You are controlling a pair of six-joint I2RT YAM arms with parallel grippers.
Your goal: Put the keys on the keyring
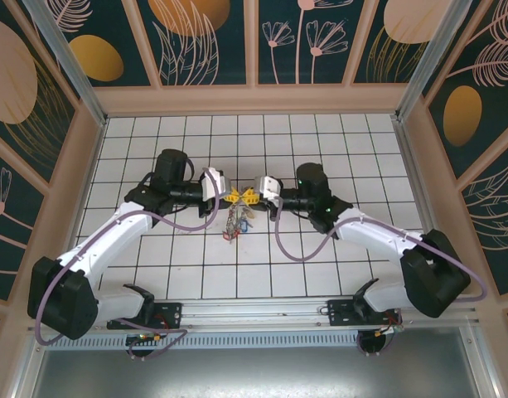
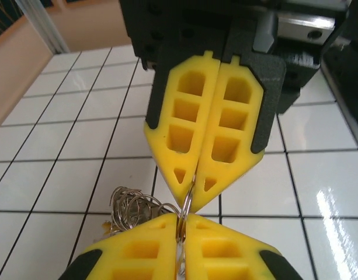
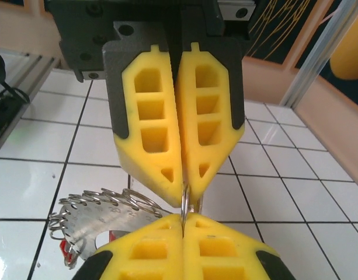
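**A:** Where do the pincers stand?

**B:** Tip to tip above the middle of the white tiled surface [image 1: 320,257], one reaching in from the left and one from the right. The left pincer [image 2: 182,220] is slightly open around a thin wire ring [image 3: 184,201]. The right pincer [image 3: 183,220] grips that same ring from the opposite side.

**A:** And the keyring?

**B:** The flat grey keyring [image 3: 88,224] sits lower than the wire ring, with wire loops bunched along its edge.

**A:** The keys?

**B:** The keys [image 1: 237,222] are bunched beneath the meeting tips. Whether they dangle or touch the tiles, I cannot tell.
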